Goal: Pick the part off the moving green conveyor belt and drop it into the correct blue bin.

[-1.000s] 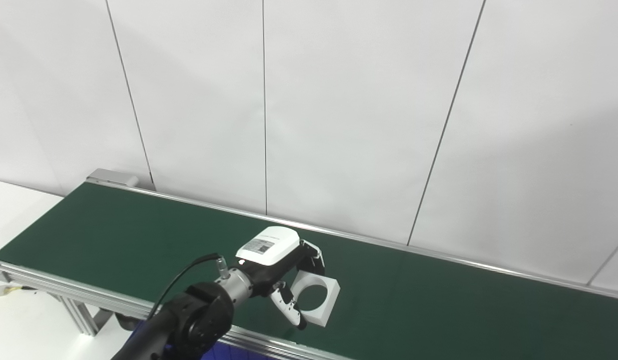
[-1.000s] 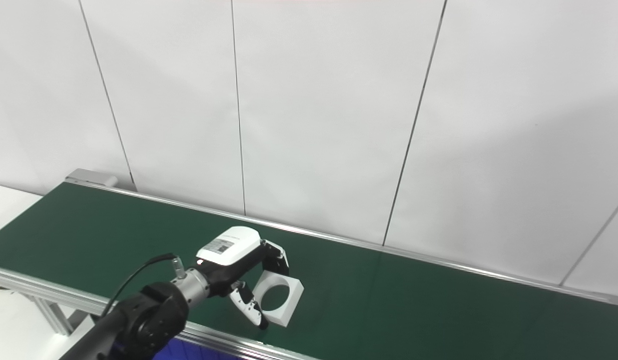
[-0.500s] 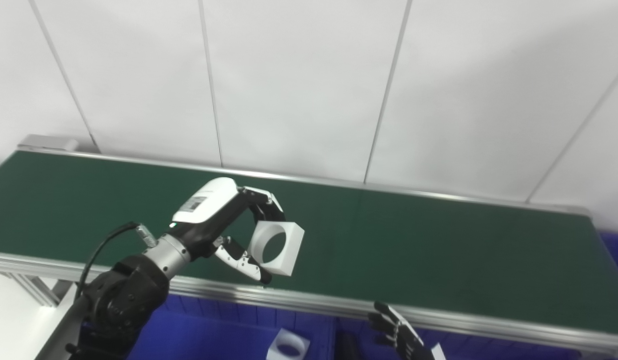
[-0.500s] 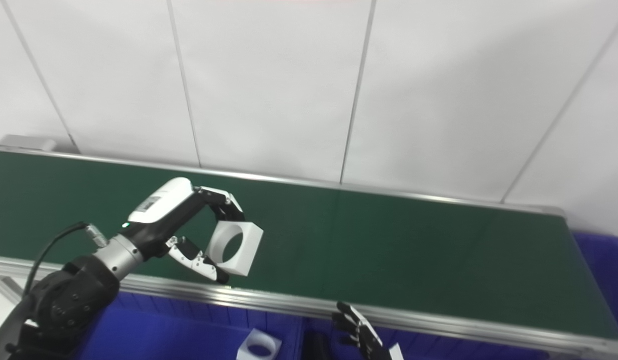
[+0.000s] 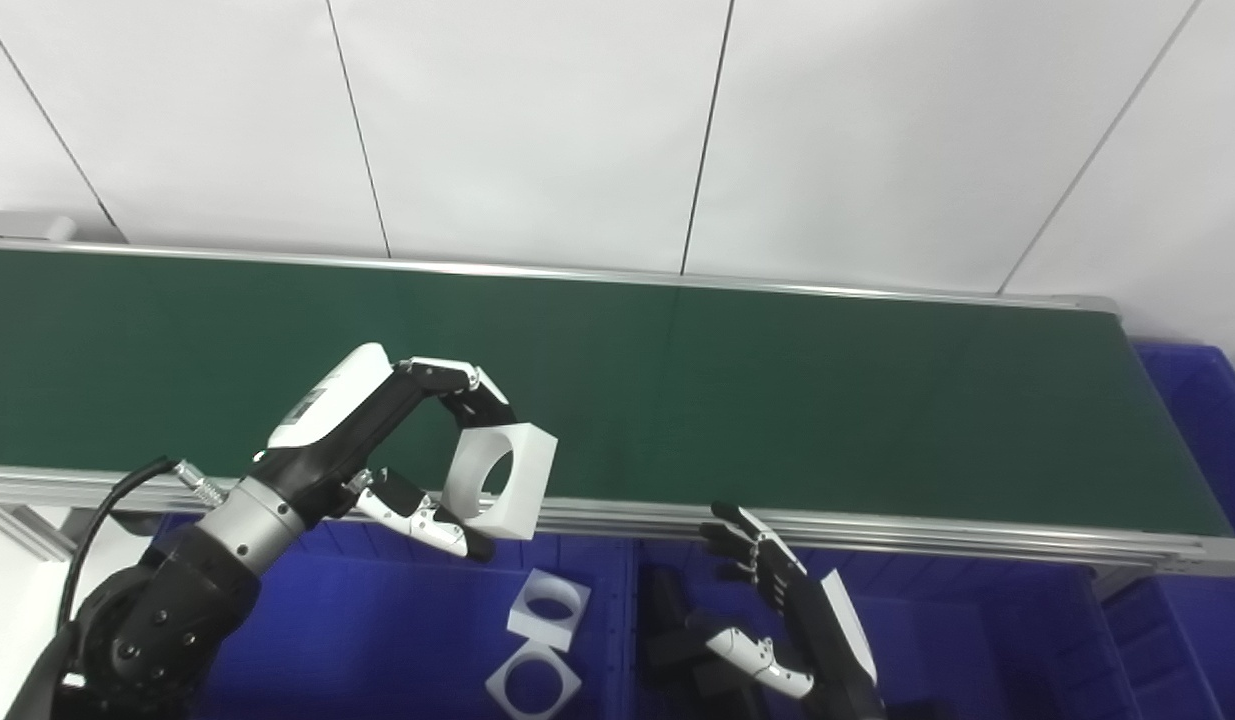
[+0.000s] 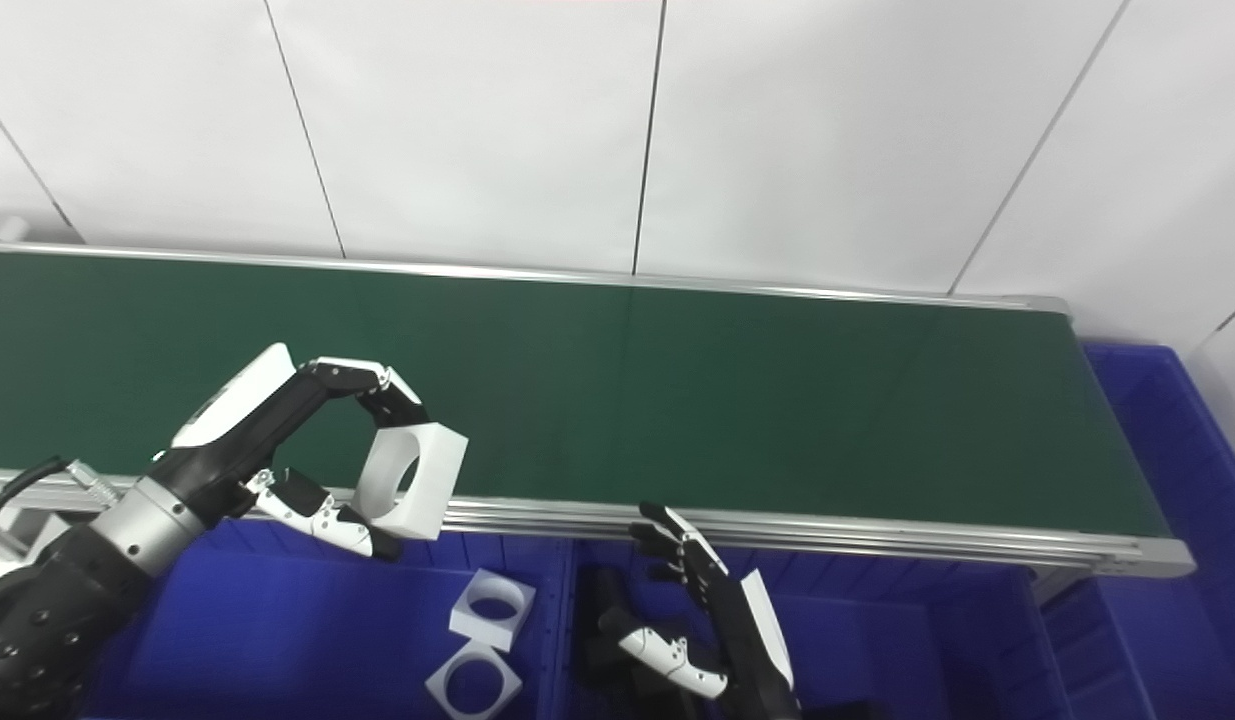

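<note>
Part (image 5: 500, 479): white square block with round through-hole, pinched in left hand (image 5: 382, 440); right hand (image 5: 777, 590) open.

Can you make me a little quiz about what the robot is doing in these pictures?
1. True or false: the white square part is lying flat on the green belt.
2. Which hand holds the part? A) left hand B) right hand
3. Fill in: the two white parts already dropped lie in a ____ bin.

Key:
1. False; it is lifted, held between the fingers and thumb near the belt's front edge.
2. A; the right hand is open and holds nothing.
3. blue
</note>
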Action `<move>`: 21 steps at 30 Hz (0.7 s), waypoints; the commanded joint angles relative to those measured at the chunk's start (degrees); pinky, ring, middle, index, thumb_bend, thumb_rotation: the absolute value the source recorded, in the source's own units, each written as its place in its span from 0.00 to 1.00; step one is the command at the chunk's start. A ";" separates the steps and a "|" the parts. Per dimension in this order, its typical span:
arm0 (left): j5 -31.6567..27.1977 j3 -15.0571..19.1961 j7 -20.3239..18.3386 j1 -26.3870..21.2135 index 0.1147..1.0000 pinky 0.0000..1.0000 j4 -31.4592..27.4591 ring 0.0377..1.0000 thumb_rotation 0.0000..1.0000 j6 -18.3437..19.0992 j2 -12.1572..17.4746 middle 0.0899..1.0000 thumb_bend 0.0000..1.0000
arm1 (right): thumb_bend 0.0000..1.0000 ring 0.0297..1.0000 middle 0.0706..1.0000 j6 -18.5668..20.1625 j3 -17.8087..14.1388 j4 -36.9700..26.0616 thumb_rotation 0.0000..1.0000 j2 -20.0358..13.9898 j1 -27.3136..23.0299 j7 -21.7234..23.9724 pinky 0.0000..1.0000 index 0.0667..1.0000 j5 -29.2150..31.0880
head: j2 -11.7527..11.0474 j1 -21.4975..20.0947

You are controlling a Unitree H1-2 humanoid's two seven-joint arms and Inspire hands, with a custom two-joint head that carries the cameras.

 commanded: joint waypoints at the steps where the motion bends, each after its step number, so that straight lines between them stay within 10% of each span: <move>1: -0.99 1.33 -0.11 0.40 0.45 0.76 -3.08 0.51 0.00 -0.61 1.91 0.40 0.52 | 0.74 0.79 0.80 0.04 -0.07 -2.24 0.54 0.37 -0.52 -0.16 0.73 0.86 -0.12 | 0.38 -0.02; 21: -3.68 0.64 -1.05 7.83 0.44 0.75 3.48 0.52 0.00 -3.54 1.87 0.41 0.52 | 0.73 0.78 0.79 1.88 -0.34 -4.70 0.52 0.64 -0.09 -0.41 0.72 0.86 -0.55 | 2.42 -0.26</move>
